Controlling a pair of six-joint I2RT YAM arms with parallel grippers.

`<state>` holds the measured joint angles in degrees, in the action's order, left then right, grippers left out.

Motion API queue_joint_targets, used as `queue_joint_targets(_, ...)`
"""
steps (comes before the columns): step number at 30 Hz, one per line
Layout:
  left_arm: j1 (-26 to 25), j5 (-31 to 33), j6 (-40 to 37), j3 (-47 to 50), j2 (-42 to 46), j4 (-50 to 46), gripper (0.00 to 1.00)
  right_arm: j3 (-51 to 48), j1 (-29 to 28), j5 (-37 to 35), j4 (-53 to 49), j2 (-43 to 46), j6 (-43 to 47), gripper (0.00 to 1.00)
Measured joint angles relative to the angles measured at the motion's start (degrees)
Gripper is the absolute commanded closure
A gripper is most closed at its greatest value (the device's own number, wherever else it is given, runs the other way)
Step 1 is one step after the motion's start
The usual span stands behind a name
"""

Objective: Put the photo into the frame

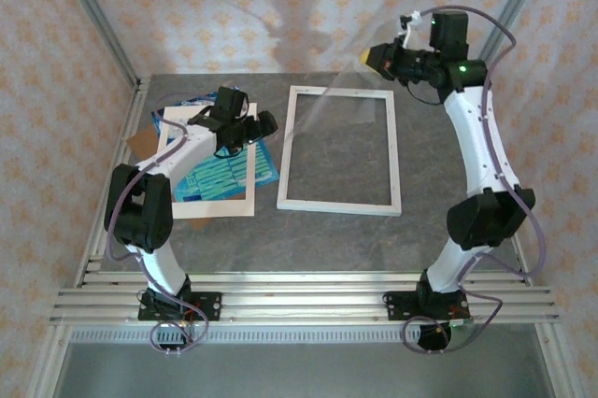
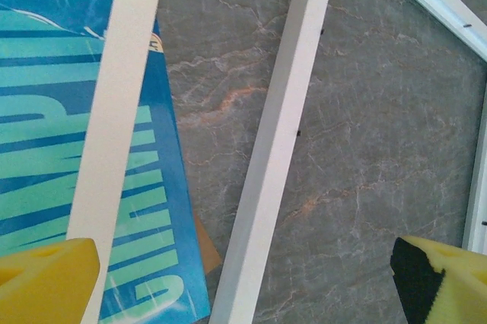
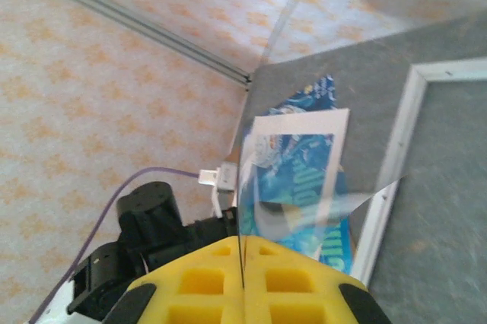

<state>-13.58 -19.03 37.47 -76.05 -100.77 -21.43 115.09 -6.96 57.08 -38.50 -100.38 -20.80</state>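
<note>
There is one big white wooden picture frame [image 1: 336, 206], and it lies flat in the middle of the grey stone-look table [image 1: 327, 248]. Inside the frame you can see just the grey table top. There is one blue-green paper photo with big pale letters [image 1: 215, 178]. It lies flat to the left of the frame, so it is not in the frame yet. One flat cream card mat with a window hole [image 1: 210, 207] lies on top of the photo, and a blue corner of the photo pokes out toward the frame. One plain brown board [image 1: 140, 141] peeks out from under them on the side far from the frame. There are two robot arms and two grippers. The left gripper [image 2: 243, 282] hangs just left of the frame, above the mat's near edge and the frame's left bar. Its two yellow fingertips [image 2: 46, 278] are spread wide apart and hold nothing. The right gripper [image 3: 243, 278] is up in the air by the frame's far right corner. Its two yellow pads are pressed together on the edge of one thin clear see-through sheet [image 3: 304, 206]. The sheet hangs in the air, tilted over the frame's far end.
</note>
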Motion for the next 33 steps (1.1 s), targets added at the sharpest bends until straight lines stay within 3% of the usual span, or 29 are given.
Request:
queue_joint_targets(6,5.03,0.02,1.27,0.44,0.0,1.14,0.0,4.92,-5.42,-0.07,2.27,-6.56,-0.24,1.0)
queue_joint_targets(13,9.88,1.33,1.27,6.25,0.81,4.46,0.0,-19.78,-6.29,-0.02,16.31,-3.15,-3.5,1.0)
queue_joint_targets(20,9.29,-0.28,2.6,11.39,2.14,10.21,0.0,-39.1,-5.97,-0.11,27.02,-2.29,-7.37,1.0)
queue_joint_targets(33,3.19,-0.63,2.97,13.75,2.16,12.74,0.0,-48.04,-0.33,-5.86,27.5,1.97,2.34,1.0)
